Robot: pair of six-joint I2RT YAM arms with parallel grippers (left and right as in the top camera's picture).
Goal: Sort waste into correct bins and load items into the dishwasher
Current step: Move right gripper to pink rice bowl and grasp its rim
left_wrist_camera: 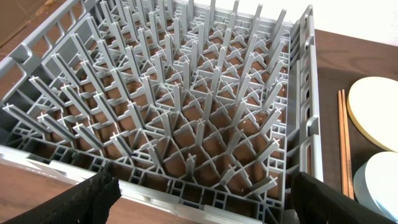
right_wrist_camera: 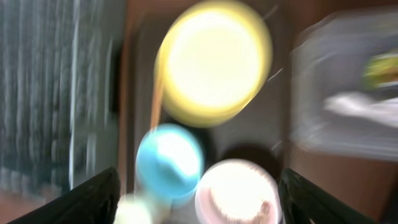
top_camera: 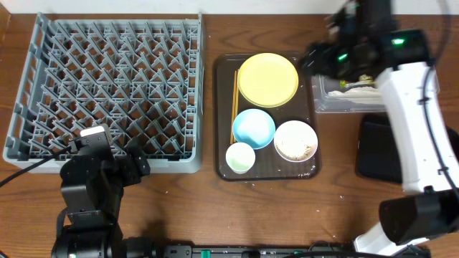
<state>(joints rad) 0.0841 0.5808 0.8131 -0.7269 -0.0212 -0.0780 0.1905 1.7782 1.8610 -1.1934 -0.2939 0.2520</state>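
The grey dish rack (top_camera: 107, 86) stands at the left and fills the left wrist view (left_wrist_camera: 186, 106). On a dark brown serving tray (top_camera: 222, 115) sit the yellow plate (top_camera: 267, 79), light blue bowl (top_camera: 253, 128), white bowl (top_camera: 295, 140) holding rice-like scraps, small pale cup (top_camera: 240, 158) and chopsticks (top_camera: 234, 104). The clear tub (top_camera: 326, 100) holds white paper (top_camera: 355, 92); a green wrapper (right_wrist_camera: 379, 68) shows blurred inside it. My right gripper (top_camera: 319, 56) hovers open and empty between plate and tub (right_wrist_camera: 196, 199). My left gripper (left_wrist_camera: 202, 199) is open and empty at the rack's near wall.
The black tray (top_camera: 376, 147) lies at the right, partly under my white right arm (top_camera: 409, 122). The right wrist view is motion-blurred. A few crumbs lie on the wooden table (top_camera: 287, 208) in front of the serving tray.
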